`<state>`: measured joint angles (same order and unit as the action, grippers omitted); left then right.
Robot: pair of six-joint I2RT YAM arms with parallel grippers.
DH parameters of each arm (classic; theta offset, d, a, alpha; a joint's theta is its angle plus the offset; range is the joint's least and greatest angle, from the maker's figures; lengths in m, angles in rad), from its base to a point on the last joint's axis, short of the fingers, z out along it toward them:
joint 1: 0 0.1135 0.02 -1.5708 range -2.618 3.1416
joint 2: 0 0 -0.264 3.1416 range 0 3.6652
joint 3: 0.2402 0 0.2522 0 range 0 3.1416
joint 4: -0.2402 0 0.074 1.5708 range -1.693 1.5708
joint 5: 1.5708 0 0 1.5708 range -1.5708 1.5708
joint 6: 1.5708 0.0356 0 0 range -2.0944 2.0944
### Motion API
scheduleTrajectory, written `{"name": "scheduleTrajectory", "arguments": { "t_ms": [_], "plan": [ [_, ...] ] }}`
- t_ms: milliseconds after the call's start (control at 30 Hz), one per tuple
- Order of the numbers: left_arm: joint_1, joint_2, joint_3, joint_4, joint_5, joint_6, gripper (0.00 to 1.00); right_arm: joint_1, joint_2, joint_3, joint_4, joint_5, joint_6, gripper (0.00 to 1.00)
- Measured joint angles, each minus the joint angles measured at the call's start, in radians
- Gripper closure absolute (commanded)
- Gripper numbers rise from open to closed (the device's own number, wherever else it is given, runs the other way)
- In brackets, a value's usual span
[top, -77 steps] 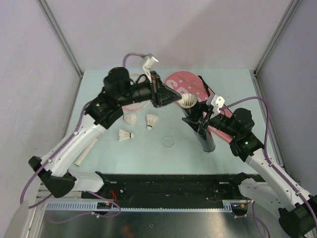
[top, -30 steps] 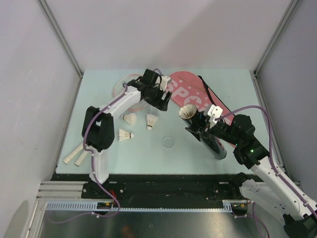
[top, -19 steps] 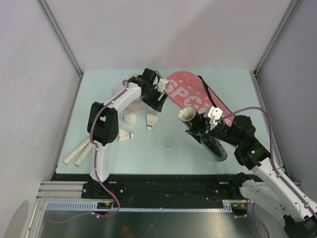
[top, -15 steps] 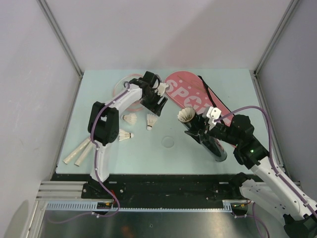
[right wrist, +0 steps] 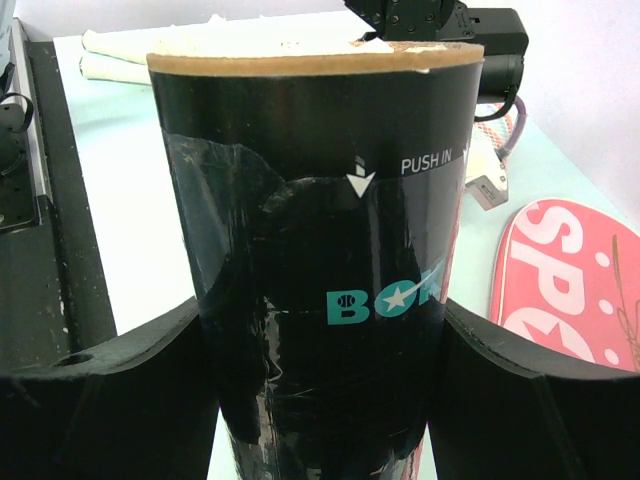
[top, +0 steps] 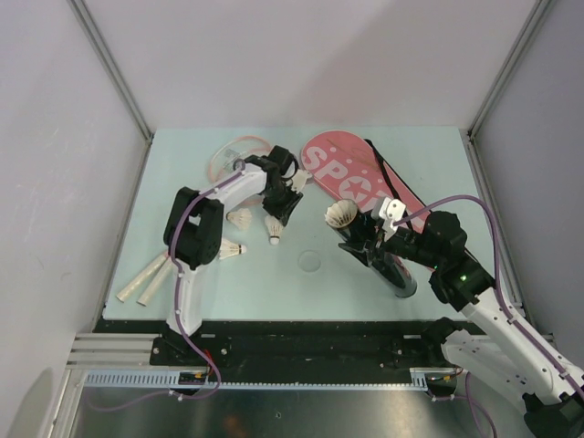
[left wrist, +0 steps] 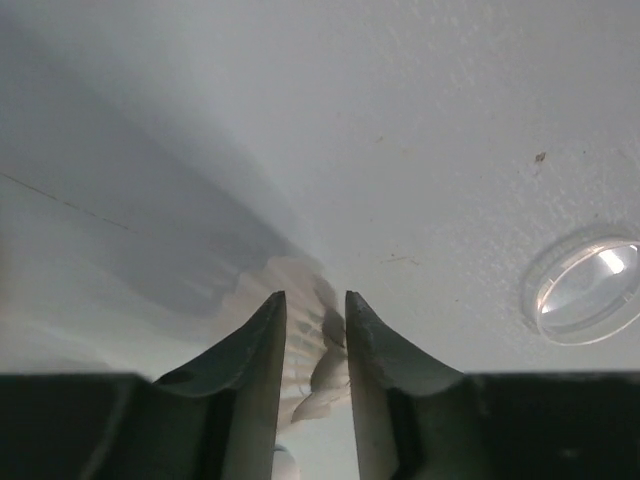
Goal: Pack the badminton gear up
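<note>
On the tabletop (top: pixel 429 155) are laid one pink cover (top: pixel 351 173) and two rackets (top: pixel 224 160). One black tube (right wrist: pixel 310 200) is clamped in the right hand (right wrist: pixel 320 320). Four shuttlecocks (top: pixel 239 219) are counted: one at its mouth, two loose, one between the left hand's (left wrist: pixel 315 300) fingers, grip not discernible.

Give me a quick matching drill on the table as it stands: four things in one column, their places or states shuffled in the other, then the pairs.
Things
1. black tube
2. pink racket cover
3. clear disc
4. left claw

Places or states
A. flat at the far side of the table
B. astride the feathers of a shuttlecock
C. held by the right claw, a second shuttlecock at its mouth
D. lying alone near the table's middle

Pairs: 1-C, 2-A, 3-D, 4-B
</note>
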<state>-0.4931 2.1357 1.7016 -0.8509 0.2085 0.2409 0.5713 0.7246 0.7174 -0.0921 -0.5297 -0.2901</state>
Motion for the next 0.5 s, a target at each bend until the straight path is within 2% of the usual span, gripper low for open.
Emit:
{"name": "scheduleTrajectory", "arguments": {
  "t_ms": [100,133,167,333,500],
  "plan": [
    [-0.002,-0.009,-0.022,-0.001,-0.001,-0.006,0.86,0.003,0.002,0.0,0.001,0.0,0.0,1.0],
    [-0.002,-0.016,-0.028,-0.001,-0.002,-0.009,0.96,0.004,0.004,0.0,0.002,-0.001,0.0,1.0],
    [-0.002,-0.026,-0.034,0.0,-0.003,-0.013,1.0,0.006,0.007,0.0,0.005,-0.001,0.0,1.0],
    [-0.002,-0.131,-0.045,-0.004,-0.09,-0.078,1.0,0.018,0.047,0.0,0.032,0.009,0.0,1.0],
    [0.0,-0.397,-0.052,0.014,-0.175,-0.253,1.0,0.031,0.135,0.0,0.097,0.04,-0.001,1.0]
  ]
}}
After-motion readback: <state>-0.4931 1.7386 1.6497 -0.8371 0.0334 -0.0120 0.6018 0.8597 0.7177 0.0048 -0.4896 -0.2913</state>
